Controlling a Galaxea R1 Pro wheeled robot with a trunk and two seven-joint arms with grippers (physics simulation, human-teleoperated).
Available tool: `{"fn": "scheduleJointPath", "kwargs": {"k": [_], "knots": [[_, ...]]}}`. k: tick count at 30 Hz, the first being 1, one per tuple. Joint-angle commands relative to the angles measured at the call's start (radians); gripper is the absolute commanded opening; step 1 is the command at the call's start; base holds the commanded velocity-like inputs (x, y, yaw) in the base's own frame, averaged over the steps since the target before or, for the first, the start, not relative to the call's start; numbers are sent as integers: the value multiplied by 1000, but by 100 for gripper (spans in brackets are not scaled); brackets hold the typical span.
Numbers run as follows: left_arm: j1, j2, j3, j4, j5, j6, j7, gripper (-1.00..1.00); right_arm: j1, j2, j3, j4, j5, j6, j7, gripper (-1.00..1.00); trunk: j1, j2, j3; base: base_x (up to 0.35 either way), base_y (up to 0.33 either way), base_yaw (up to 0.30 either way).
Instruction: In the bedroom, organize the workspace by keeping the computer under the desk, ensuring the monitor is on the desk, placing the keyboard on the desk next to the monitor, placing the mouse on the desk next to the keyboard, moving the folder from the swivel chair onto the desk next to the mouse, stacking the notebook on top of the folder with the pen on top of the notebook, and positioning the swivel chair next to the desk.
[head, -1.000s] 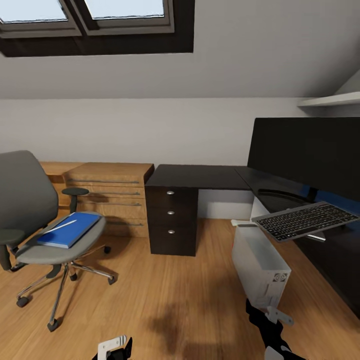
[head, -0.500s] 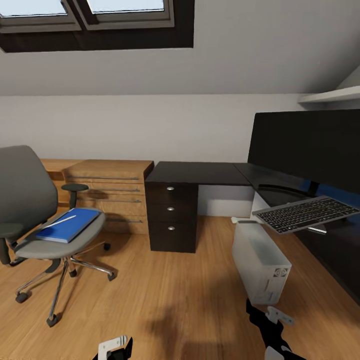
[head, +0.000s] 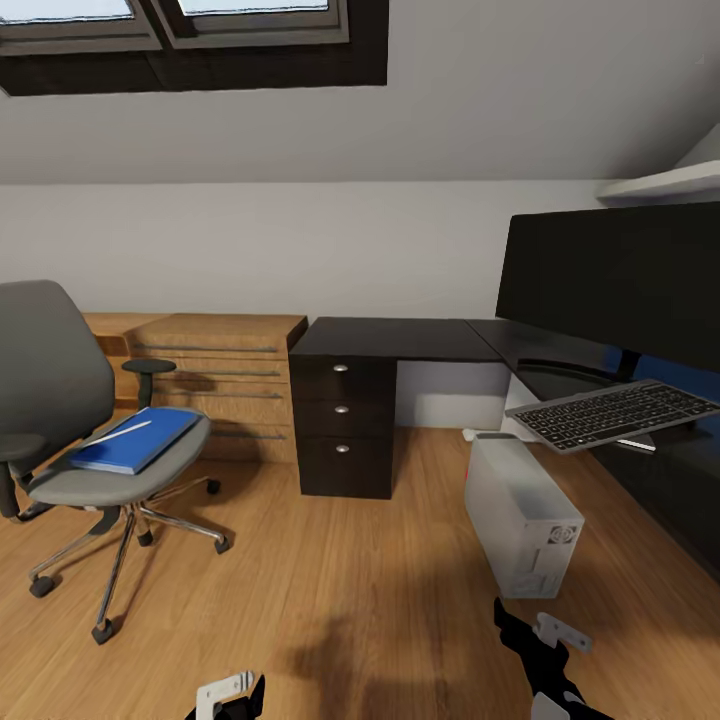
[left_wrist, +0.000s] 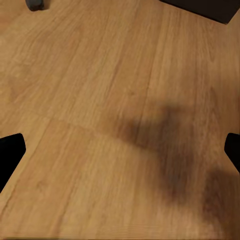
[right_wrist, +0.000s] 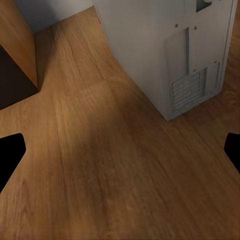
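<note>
Closest to me, both arms hang low over the wooden floor (head: 330, 590). The left gripper (left_wrist: 120, 147) has its two fingers set wide, with only bare boards between them, so it is open and holds nothing. The right gripper (right_wrist: 120, 150) is the same: fingers wide, empty, hanging above the floor just beside the computer (right_wrist: 170, 45).

The computer (head: 520, 520) stands on the floor at the front edge of the desk (head: 400, 342). I judge it is not really under the top, so this step is probably not finished.

A little further, the keyboard (head: 610, 412) sits tilted, with its front part sticking out over the edge of the desk; I cannot tell what supports it, maybe the foot of the monitor. It needs to be laid flat beside the monitor (head: 612, 280), which is already on the desk. I cannot make out a mouse; a small white thing lies near the keyboard but it is too small to name.

On the other side of the room, the swivel chair (head: 70, 430) stands well apart from the desk, in front of the wooden drawers (head: 225, 385). The blue folder (head: 138, 440) is on its seat and the pen (head: 118, 432) lies across it. The notebook may be there also, but the view is poor.

So I think most of the work remains: the folder, notebook and pen must go to the desk, and the chair must be pushed close.
</note>
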Motion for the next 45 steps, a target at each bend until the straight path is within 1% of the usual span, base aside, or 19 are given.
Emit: {"fn": "scheduleJointPath", "kwargs": {"k": [1,12,15,19,27,30,31,34,35,37,38,41,42,44,45], "knots": [[-1,0,-2,1,11,-3,1,100,-1,0,-8,2,-5,-3,10,100,4,-8,-4,0,0,0],[-1,-1,-2,1,10,-2,9,100,-1,-6,-9,2,-6,-4,10,100,46,-85,-39,0,0,0],[-1,0,-2,1,11,-2,10,100,-1,-9,-9,1,-6,-11,-2,100,57,-106,-48,0,0,0],[-1,0,-2,1,10,-2,10,100,-1,-8,-8,-1,-6,-39,-45,100,59,-107,-64,0,0,0],[-1,0,-3,0,11,1,12,100,-1,-11,-9,-17,-6,-53,-76,100,63,-108,-94,0,0,0],[-1,0,-3,-1,11,3,29,100,-1,-19,-10,-61,-5,-51,-108,100,64,-109,-106,0,0,0],[-1,0,-3,-2,11,4,44,100,-1,-22,-10,-94,-5,-49,-137,100,65,-109,-110,0,0,0],[-1,0,-3,-3,11,15,65,100,-2,-25,-9,-149,-2,-35,-185,100,66,-110,-122,0,0,0],[-2,-3,-3,-10,10,41,75,100,-2,-27,-8,-187,3,-14,-213,100,66,-110,-125,0,0,0],[-3,-10,-3,-32,10,87,84,100,-2,-30,-7,-221,16,17,-233,100,67,-111,-133,0,0,0],[-3,-18,-3,-65,10,147,93,100,-3,-36,-7,-250,38,52,-246,100,68,-111,-137,0,0,0],[-3,-28,-3,-121,10,249,110,100,-3,-48,-7,-284,80,94,-258,100,69,-112,-149,0,0,0],[-3,-32,-3,-159,10,307,119,100,-4,-55,-7,-302,104,110,-263,100,70,-112,-152,0,0,0],[-4,-36,-3,-195,10,347,125,100,-4,-59,-7,-319,122,121,-266,100,70,-112,-160,0,0,0],[-4,-37,-3,-230,10,372,129,100,-4,-62,-8,-334,134,127,-267,100,70,-112,-160,0,0,0]]}}
